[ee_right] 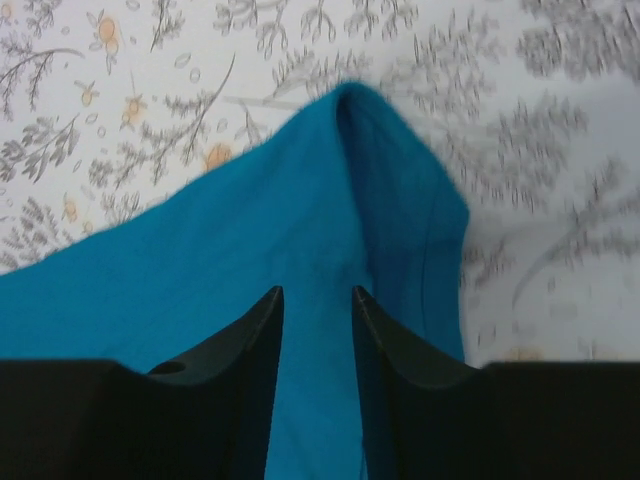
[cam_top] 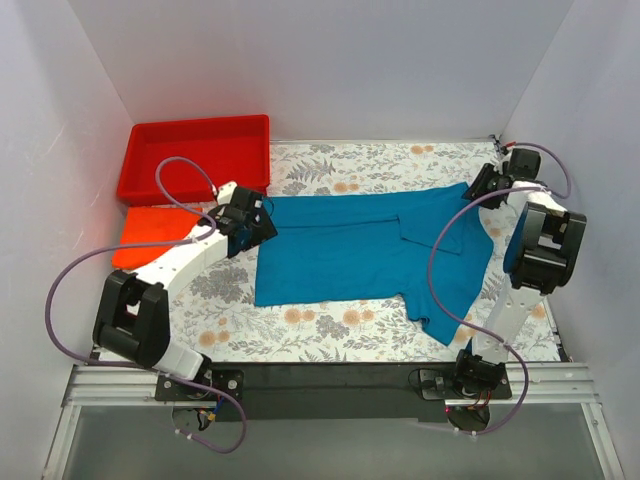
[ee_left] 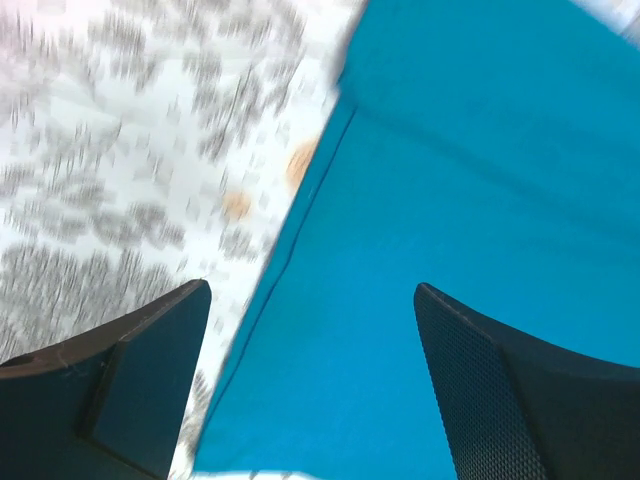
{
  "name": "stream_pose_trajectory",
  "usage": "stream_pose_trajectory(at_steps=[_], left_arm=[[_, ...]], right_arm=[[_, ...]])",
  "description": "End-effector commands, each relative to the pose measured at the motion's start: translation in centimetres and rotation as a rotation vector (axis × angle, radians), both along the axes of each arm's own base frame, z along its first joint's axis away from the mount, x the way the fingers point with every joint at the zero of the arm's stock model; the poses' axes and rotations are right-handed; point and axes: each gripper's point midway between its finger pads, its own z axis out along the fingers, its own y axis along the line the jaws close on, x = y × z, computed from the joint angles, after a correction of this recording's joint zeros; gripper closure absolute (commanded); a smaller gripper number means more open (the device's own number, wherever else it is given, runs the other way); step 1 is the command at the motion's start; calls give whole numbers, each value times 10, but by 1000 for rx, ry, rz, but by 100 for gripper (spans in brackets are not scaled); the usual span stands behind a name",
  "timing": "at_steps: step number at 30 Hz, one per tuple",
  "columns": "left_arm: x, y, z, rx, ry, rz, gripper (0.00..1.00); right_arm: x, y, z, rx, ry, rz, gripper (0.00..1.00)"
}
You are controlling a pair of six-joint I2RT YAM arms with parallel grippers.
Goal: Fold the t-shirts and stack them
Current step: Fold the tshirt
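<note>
Teal shirt lies spread across the middle of the table; orange shirt sits at the left, just in front of the tray. Left gripper is wide open over the teal shirt's left edge, holding nothing. Right gripper has its jaws slightly apart above a raised ridge at the far right corner, with nothing clearly pinched. Risk: the ridge may catch a finger on lift-off and drag the corner askew, or the left jaws may close beside the hem and miss it.

The teal t-shirt is matt cloth, the red tray glossy plastic.
</note>
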Motion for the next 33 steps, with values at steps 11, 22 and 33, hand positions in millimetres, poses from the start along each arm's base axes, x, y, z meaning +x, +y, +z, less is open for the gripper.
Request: stream_pose_trajectory(at_steps=[11, 22, 33], left_arm=[[-128, 1, -47, -18, 198, -50, 19], [-143, -7, -69, 19, 283, -15, 44], [-161, 2, -89, 121, 362, -2, 51]], right_arm=[[-166, 84, 99, -54, 27, 45, 47], [-250, 139, 89, -78, -37, 237, 43], [-270, 138, 88, -96, -41, 262, 43]])
